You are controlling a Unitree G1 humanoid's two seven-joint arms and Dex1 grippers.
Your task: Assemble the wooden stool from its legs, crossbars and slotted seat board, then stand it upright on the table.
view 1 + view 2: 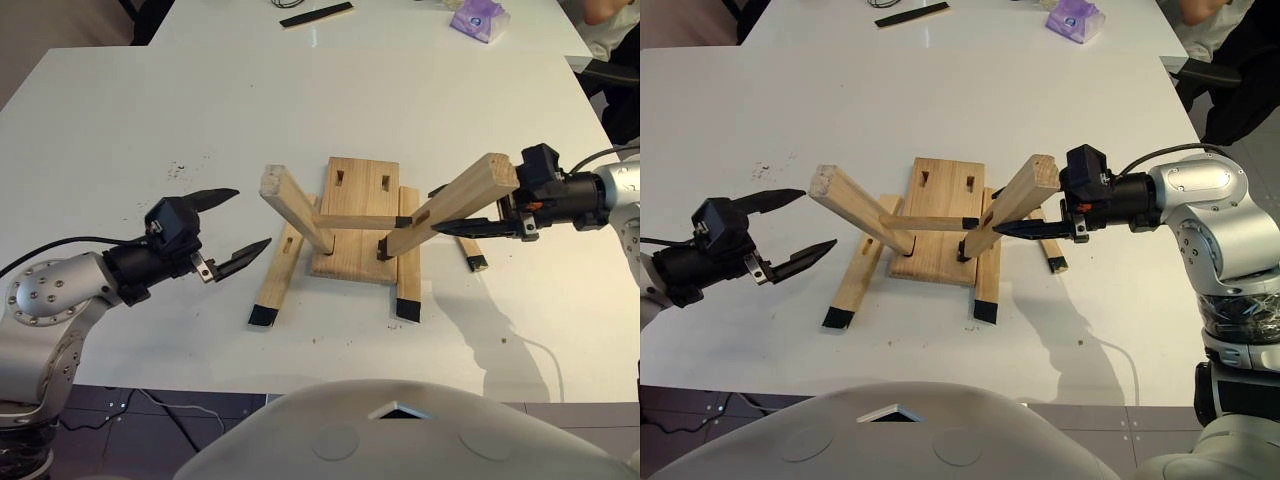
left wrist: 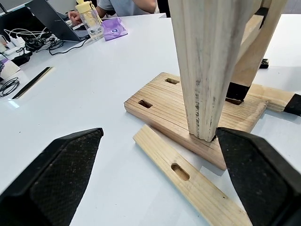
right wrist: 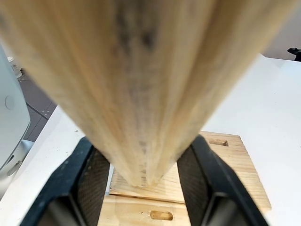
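Observation:
The slotted seat board (image 1: 355,190) lies flat mid-table. Two legs stand tilted in its near slots, the left leg (image 1: 295,208) and the right leg (image 1: 450,203), with a crossbar (image 1: 360,221) set in the left leg only. My right gripper (image 1: 445,222) is shut on the right leg, whose sides its pads (image 3: 94,174) press. My left gripper (image 1: 250,217) hangs open just left of the assembly, level with the left leg (image 2: 207,61) and apart from it. One loose leg (image 1: 278,270) lies flat left of the board, another (image 1: 408,265) right of it. A short bar (image 1: 472,255) lies under my right gripper.
A second table behind holds a black strip (image 1: 316,14) and a purple packet (image 1: 478,18). A bottle (image 2: 89,19) and a laptop (image 2: 51,21) stand farther off there. Bare white tabletop (image 1: 150,120) spreads left and behind the board; the front edge is close.

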